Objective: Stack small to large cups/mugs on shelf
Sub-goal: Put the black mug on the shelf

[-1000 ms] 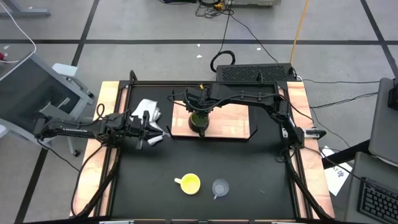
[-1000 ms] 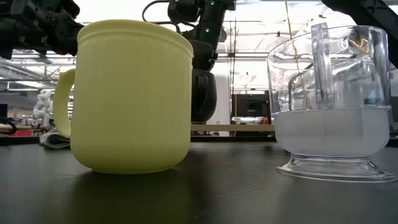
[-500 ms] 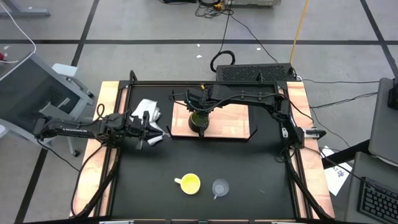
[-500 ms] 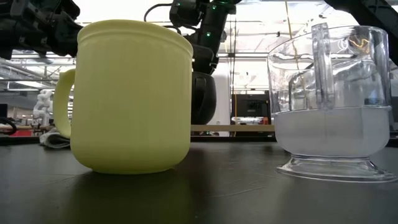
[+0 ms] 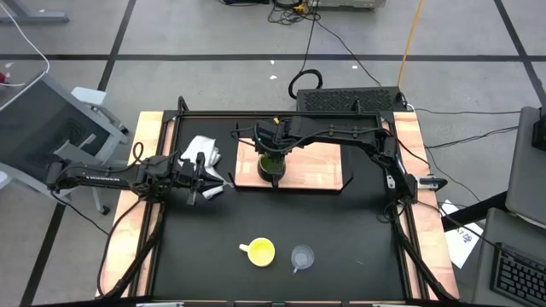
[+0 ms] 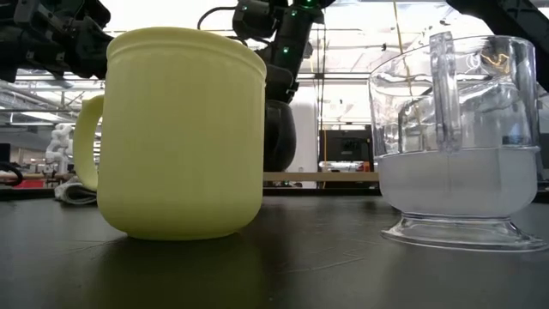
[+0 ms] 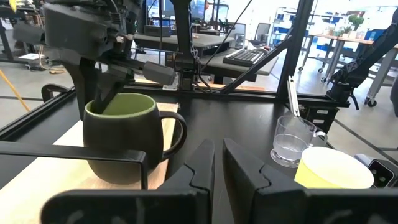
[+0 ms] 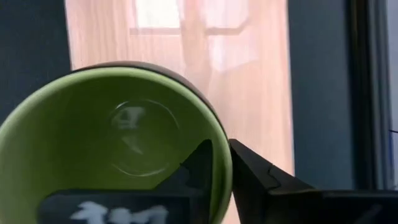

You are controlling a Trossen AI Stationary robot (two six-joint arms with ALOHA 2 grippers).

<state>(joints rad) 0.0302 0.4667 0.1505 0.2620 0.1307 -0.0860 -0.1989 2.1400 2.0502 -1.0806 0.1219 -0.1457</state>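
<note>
Dark green mug [image 5: 273, 166] stands upright on the light-wood shelf [image 5: 320, 166], toward its left half, handle facing the front of the table. Interior is light green, empty.

Right gripper [image 8: 221, 165] is directly above it, one finger inside the rim, the other outside, straddling the mug wall [image 8: 217, 134]. In the right wrist view the fingers sit close on either side of the rim with slim gaps showing; I judge the grip is being let go, mug resting on the board. Whether the pads are fully clear of the wall cannot be told.

Risk 1: if the gripper rises before the inner finger is free of the wall, it could drag or tip the mug, or slide it off its spot on the shelf.

Yellow mug [image 5: 259, 251] and clear glass cup [image 5: 301, 257] stand side by side, near each other but apart, at the front of the black tabletop [image 5: 341, 239], well apart from the shelf.

Risk 2: the glass cup is light with a thin handle; a careless reach for the yellow mug beside it could knock it.

Left gripper [image 7: 217, 165] waits low over the table's left side, near the white cloth [image 5: 203, 151], fingers nearly together, holding nothing. It points toward the shelf, so a lateral withdrawal by the right arm could cross its path.
</note>
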